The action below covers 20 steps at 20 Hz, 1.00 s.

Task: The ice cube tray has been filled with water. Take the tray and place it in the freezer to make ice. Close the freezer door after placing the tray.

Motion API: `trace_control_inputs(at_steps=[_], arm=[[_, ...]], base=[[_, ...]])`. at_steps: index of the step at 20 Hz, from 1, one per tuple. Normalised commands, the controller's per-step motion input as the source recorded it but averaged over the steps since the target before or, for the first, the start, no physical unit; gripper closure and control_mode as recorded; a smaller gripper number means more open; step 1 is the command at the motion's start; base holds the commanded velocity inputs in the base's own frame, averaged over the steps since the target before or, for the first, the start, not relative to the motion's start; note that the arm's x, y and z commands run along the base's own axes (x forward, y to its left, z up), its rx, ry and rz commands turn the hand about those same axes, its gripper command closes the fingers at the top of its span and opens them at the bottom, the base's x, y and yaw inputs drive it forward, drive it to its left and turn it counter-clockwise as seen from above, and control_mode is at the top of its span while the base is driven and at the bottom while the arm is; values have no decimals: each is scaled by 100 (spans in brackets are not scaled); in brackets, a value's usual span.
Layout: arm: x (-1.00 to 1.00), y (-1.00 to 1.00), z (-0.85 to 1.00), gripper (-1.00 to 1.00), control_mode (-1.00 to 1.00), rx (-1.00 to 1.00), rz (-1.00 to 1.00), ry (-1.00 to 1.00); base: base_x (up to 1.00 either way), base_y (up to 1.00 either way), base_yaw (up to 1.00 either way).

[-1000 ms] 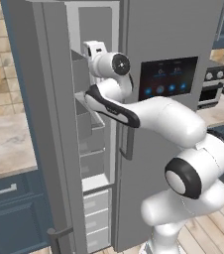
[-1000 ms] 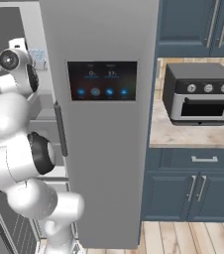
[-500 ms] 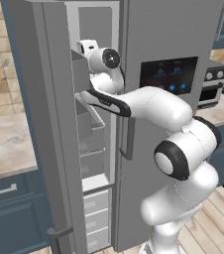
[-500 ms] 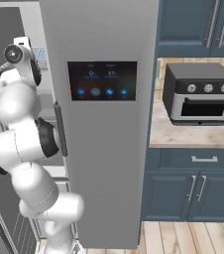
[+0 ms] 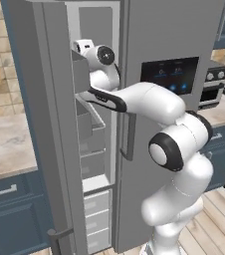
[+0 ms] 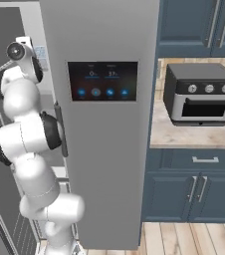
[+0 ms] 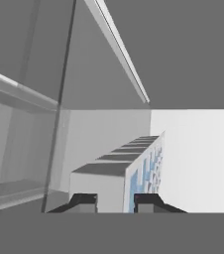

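Note:
In the hand view the ice cube tray point(image 7: 106, 173) lies on edge between my fingertips, and my gripper point(image 7: 115, 202) is shut on it. Pale blue water point(image 7: 147, 171) shows in the cells on its right face. The hand point(image 5: 90, 50) reaches into the upper part of the grey freezer point(image 5: 97, 25), past the open freezer door point(image 5: 35, 124) and its inner bins point(image 5: 82, 74). From the right base view the hand point(image 6: 20, 50) is at the freezer opening, with a pale blue end of the tray point(image 6: 41, 52) beside it. White walls and a shelf edge point(image 7: 20, 94) surround the tray.
The closed grey door with the black display panel point(image 6: 102, 79) stands right of the arm. A toaster oven point(image 6: 199, 94) sits on the counter over dark blue cabinets point(image 6: 189, 189). Another counter point(image 5: 5, 149) lies left of the open door. White drawers point(image 5: 97, 214) fill the freezer's bottom.
The arm has stretched out and carried the hand with the tray leftward, deeper into the upper freezer compartment. The door has not moved.

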Motion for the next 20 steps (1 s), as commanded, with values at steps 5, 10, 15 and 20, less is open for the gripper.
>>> trace_control_inputs(at_steps=[5,10,15,20], arm=[[32,10,-29,-100,-100,0,0,1],[-16,-11,-5,-100,-100,0,0,-2],[-38,-33,0,-100,-100,0,0,-2],[-92,-57,0,-100,-100,2,0,-10]], base=[[0,0,0],[0,0,0],[0,0,0],[0,0,0]])
